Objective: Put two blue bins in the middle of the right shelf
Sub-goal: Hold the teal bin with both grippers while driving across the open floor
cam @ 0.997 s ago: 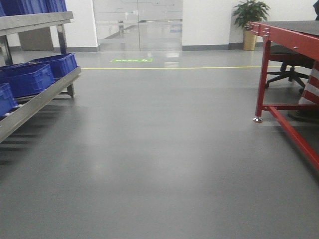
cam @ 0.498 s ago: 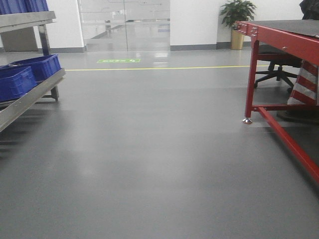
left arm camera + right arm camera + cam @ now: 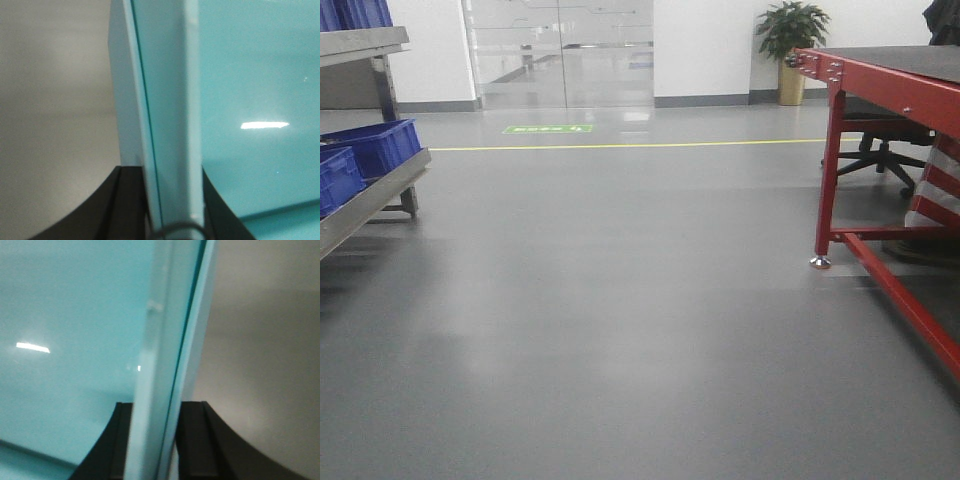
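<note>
Grey polished floor [image 3: 620, 330] fills most of the front view. The left gripper [image 3: 172, 205] is closed down to wall thickness on an upright side wall of the blue bins [image 3: 165, 100], with one black finger [image 3: 127, 200] on the outer face and the other on the inner face. In the right wrist view the right gripper [image 3: 155, 440] clamps another wall of the load in the same way. Each clamped wall shows two thin edges parted by a dark seam. This suggests two nested bins, but cannot be confirmed. The load does not appear in the front view. A steel rack [image 3: 370, 195] with royal-blue crates [image 3: 375, 145] sits at the left edge, a red table [image 3: 880, 80] at the right, and glass doors [image 3: 560, 50] at the top. The right shelf middle is not in view. Judged step: carrying the load in transit. The next move calls for driving the base until the target rack faces the arms, with both grips held firm and level.
</note>
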`<control>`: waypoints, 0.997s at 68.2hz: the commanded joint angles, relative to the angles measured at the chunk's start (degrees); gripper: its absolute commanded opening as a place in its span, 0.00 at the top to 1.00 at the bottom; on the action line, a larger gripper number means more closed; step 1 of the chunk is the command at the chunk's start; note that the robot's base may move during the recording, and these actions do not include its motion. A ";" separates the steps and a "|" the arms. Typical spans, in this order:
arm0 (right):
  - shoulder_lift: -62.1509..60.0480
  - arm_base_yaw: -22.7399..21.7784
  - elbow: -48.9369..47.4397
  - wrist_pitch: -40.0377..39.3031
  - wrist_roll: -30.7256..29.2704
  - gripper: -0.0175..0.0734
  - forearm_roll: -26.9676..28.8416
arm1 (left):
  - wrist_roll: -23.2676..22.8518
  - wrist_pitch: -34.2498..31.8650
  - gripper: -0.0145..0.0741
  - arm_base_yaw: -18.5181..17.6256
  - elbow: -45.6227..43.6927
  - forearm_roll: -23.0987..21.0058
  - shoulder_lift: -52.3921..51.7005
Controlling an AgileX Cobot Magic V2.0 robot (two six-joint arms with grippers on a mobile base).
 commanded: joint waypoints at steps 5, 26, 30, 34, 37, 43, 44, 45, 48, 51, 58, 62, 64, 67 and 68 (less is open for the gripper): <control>-0.68 -0.34 -0.71 -2.76 -0.09 0.98 -0.79 | -0.62 -6.58 0.96 0.27 -1.13 -3.13 -1.31; -0.68 -0.34 -0.71 -2.76 -0.09 0.98 -0.79 | -0.62 -6.58 0.96 0.27 -1.13 -3.13 -1.31; -0.68 -0.34 -0.71 -2.76 -0.09 0.98 -0.79 | -0.62 -6.58 0.96 0.27 -1.13 -3.13 -1.31; -0.68 -0.34 -0.71 -2.76 -0.09 0.98 -0.79 | -0.62 -6.58 0.96 0.27 -1.13 -3.13 -1.31; -0.68 -0.34 -0.71 -2.76 -0.09 0.98 -0.79 | -0.62 -6.58 0.96 0.27 -1.13 -3.13 -1.31; -0.68 -0.34 -0.71 -2.76 -0.09 0.98 -0.79 | -0.62 -6.58 0.96 0.27 -1.13 -3.13 -1.31; -0.68 -0.34 -0.71 -2.76 -0.09 0.98 -0.79 | -0.62 -6.58 0.96 0.27 -1.13 -3.13 -1.31; -0.68 -0.34 -0.71 -2.76 -0.09 0.98 -0.79 | -0.62 -6.58 0.96 0.27 -1.13 -3.13 -1.31; -0.68 -0.34 -0.71 -2.76 -0.09 0.98 -0.79 | -0.62 -6.58 0.96 0.27 -1.13 -3.13 -1.31; -0.68 -0.34 -0.71 -2.76 -0.09 0.98 -0.79 | -0.62 -6.58 0.96 0.27 -1.13 -3.13 -1.31; -0.68 -0.34 -0.71 -2.76 -0.09 0.98 -0.79 | -0.62 -6.58 0.96 0.27 -1.13 -3.13 -1.31; -0.68 -0.34 -0.71 -2.76 -0.09 0.98 -0.79 | -0.62 -6.58 0.96 0.27 -1.13 -3.13 -1.31; -0.68 -0.34 -0.71 -2.76 -0.09 0.98 -0.79 | -0.62 -6.58 0.96 0.27 -1.13 -3.13 -1.31; -0.68 -0.34 -0.71 -2.76 -0.09 0.98 -0.79 | -0.62 -6.58 0.96 0.27 -1.13 -3.13 -1.31; -0.68 -0.34 -0.71 -2.76 -0.09 0.98 -0.79 | -0.62 -6.58 0.96 0.27 -1.13 -3.13 -1.31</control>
